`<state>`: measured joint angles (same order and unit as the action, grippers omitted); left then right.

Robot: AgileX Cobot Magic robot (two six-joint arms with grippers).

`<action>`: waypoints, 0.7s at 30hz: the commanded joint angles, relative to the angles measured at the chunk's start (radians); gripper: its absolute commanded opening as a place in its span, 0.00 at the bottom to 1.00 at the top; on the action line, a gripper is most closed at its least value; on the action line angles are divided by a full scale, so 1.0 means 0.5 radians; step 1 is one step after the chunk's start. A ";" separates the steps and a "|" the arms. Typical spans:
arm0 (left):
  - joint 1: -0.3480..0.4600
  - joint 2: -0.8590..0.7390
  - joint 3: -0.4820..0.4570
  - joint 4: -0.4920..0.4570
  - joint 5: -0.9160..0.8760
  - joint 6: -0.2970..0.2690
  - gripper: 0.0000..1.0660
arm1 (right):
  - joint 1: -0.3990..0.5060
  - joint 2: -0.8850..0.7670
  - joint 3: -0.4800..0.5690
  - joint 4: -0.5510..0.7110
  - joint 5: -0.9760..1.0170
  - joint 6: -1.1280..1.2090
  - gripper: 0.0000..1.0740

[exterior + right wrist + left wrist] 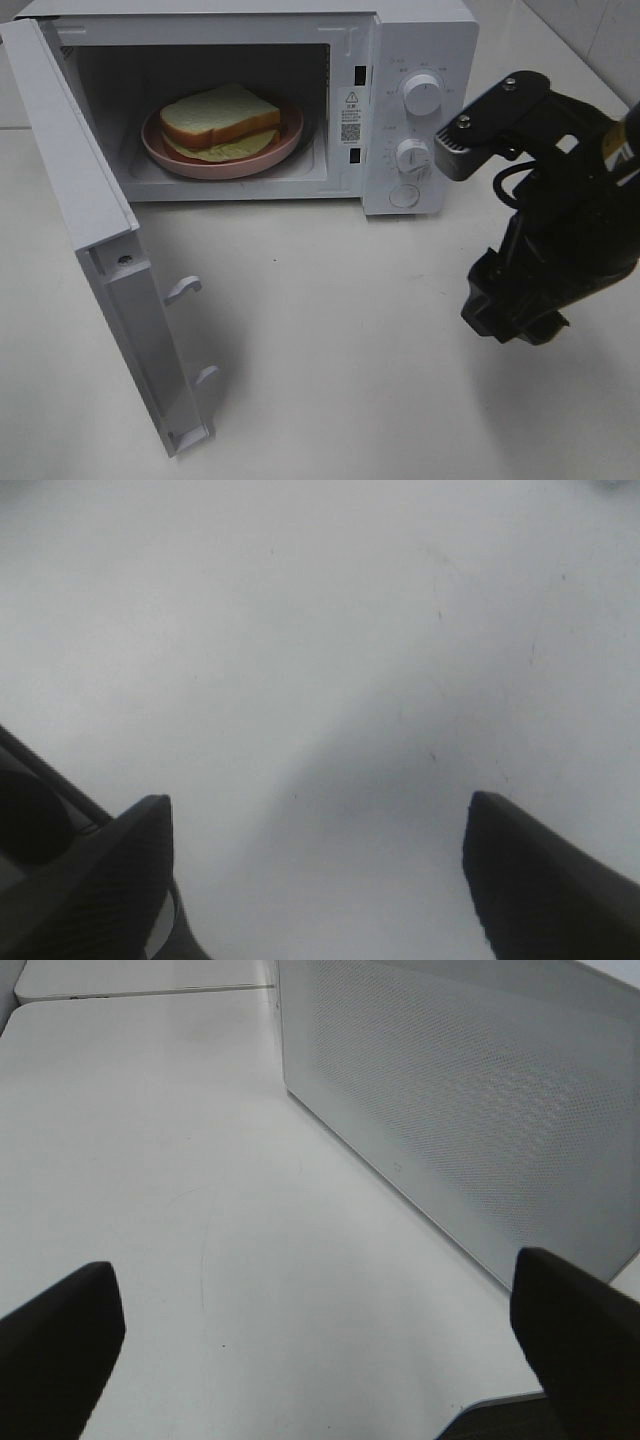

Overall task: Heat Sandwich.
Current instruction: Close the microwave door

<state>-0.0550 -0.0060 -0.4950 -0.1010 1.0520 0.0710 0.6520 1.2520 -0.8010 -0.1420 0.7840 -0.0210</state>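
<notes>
sandwich (pixel 220 118): inside microwave (pixel 420 60), upper left.
door (pixel 100 250): open, nearest left jaws.
left jaws: spread, empty.
right jaws: spread, empty.

On the white box-shaped microwave oven (pixel 420 40), a small white sticker (pixel 351 112) sits on the front frame, between the open cavity and the control panel. It bears a warning triangle above a square code pattern, and its lettering is too small to read. Faint grey markings ring the upper round white knob (pixel 421 94) and the lower round white knob (pixel 413 155), and they are equally illegible.
</notes>
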 commanded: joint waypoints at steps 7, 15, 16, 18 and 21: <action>-0.004 -0.048 0.004 -0.012 -0.030 -0.004 0.97 | 0.004 -0.272 0.006 0.054 0.472 0.112 0.71; -0.004 -0.048 0.004 -0.012 -0.030 -0.004 0.97 | 0.004 -0.660 0.058 0.052 0.746 0.162 0.71; -0.004 -0.048 0.004 -0.012 -0.030 -0.004 0.97 | 0.004 -0.660 0.058 0.052 0.746 0.162 0.71; -0.004 -0.048 0.004 -0.012 -0.030 -0.004 0.97 | 0.004 -0.780 0.104 0.050 0.748 0.162 0.71; -0.004 -0.048 0.004 -0.012 -0.030 -0.004 0.97 | -0.020 -0.950 0.200 0.050 0.750 0.174 0.71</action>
<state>-0.0550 -0.0060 -0.4950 -0.1010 1.0520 0.0710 0.6510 0.8210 -0.7280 -0.1220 1.1490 0.0490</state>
